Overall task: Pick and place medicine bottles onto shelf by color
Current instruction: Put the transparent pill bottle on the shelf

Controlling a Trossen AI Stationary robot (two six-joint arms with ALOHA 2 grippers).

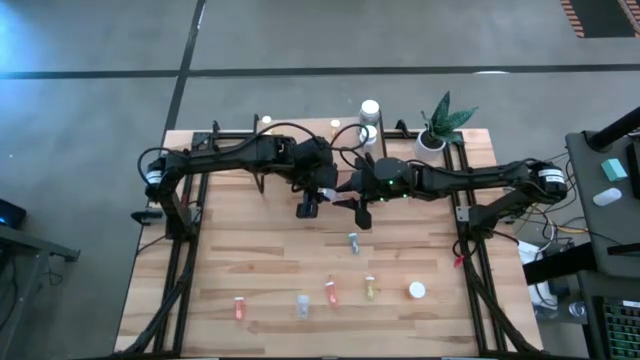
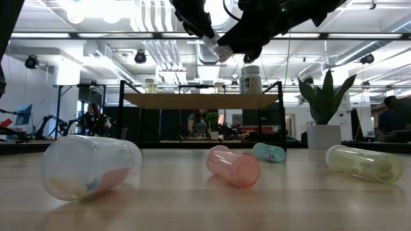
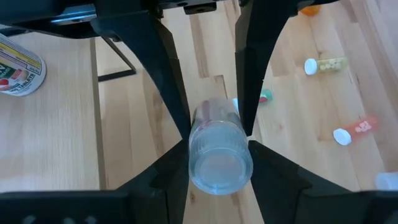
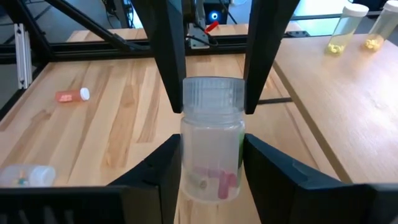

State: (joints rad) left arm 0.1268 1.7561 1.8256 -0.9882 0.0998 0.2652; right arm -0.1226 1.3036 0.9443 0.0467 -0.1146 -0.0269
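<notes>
My left gripper (image 1: 308, 207) is shut on a clear-bluish bottle (image 3: 219, 155), in the air in front of the shelf (image 2: 199, 101). My right gripper (image 1: 352, 203) is just to its right, shut on the same bottle (image 4: 212, 149), which has a ribbed cap and pink pills inside. The shelf board also shows in the left wrist view (image 3: 50, 130) and the right wrist view (image 4: 348, 93). It carries a labelled white-capped bottle (image 2: 252, 80) and two yellow vials (image 4: 344, 28). Several small bottles lie on their sides on the table, among them an orange one (image 2: 234, 168) and a bluish one (image 1: 353, 242). My left gripper pinches the bluish bottle by its two sides (image 3: 194, 127) between the two fingers, coming from above and slanting down. The bottle's round ribbed end (image 3: 219, 171) faces back toward the wrist. The bottle is lifted clear of the table. My right gripper pinches the same bottle by its body, below the ribbed cap (image 4: 214, 94), one finger on each side. The fingers come about level from the table's right. The bottle stands upright with its cap up and its body between the fingers, clear of the table.
A white pot with a green plant (image 1: 438, 128) stands at the far right, beside the shelf. Loose bottles lie along the near part of the table: orange (image 1: 240, 308), clear (image 1: 302, 305), yellowish (image 1: 370, 288) and white-capped (image 1: 417, 290). Bare planks show between them and the grippers.
</notes>
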